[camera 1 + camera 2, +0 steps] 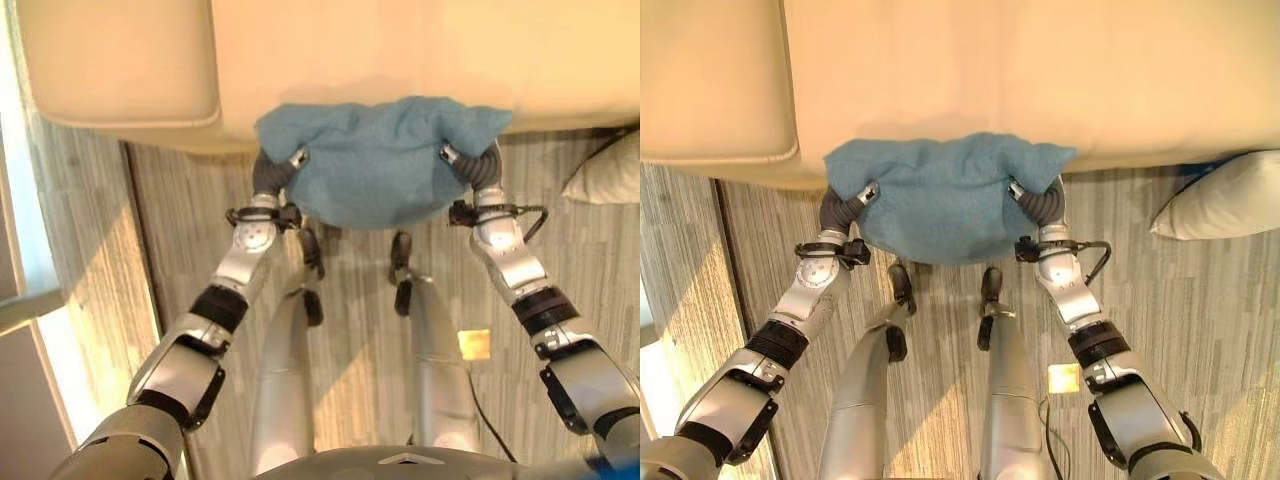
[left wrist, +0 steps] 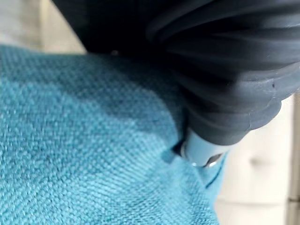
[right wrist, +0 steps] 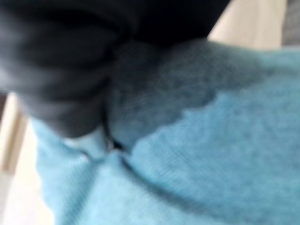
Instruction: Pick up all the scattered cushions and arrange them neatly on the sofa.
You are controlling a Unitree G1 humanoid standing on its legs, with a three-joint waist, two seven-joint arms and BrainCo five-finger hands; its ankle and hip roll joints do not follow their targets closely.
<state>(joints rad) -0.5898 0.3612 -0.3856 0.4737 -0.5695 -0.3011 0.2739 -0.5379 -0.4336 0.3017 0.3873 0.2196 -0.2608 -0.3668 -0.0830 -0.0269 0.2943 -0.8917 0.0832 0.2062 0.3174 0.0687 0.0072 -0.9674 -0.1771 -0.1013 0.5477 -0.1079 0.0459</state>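
Soft teal-blue woven-fabric cushion [image 1: 375,160] is carried between both hands at the front edge of the cream leather sofa [image 1: 400,50], its far side overlapping the seat edge and most of its bulk hanging over the grey wood-plank floor [image 1: 180,240]. Left hand [image 1: 283,163] sits at the cushion's left corner, right hand [image 1: 462,160] at its right corner; fingers of both are buried in the fabric, so I cannot tell whether they pinch it or just press from the sides (wrist views give dark ribbed cover and cloth, one silver finger base sunk in the weave). Risks, as judgement: if the hold is only side pressure, the soft filling can compress and the cushion could sag out and drop to the floor before it clears the seat edge. Pushing forward too low could catch it on the sofa front and fold it. Uneven release could leave it crooked. A pale grey-white cushion [image 1: 1225,205] lies on the floor off to the right, still to be fetched.
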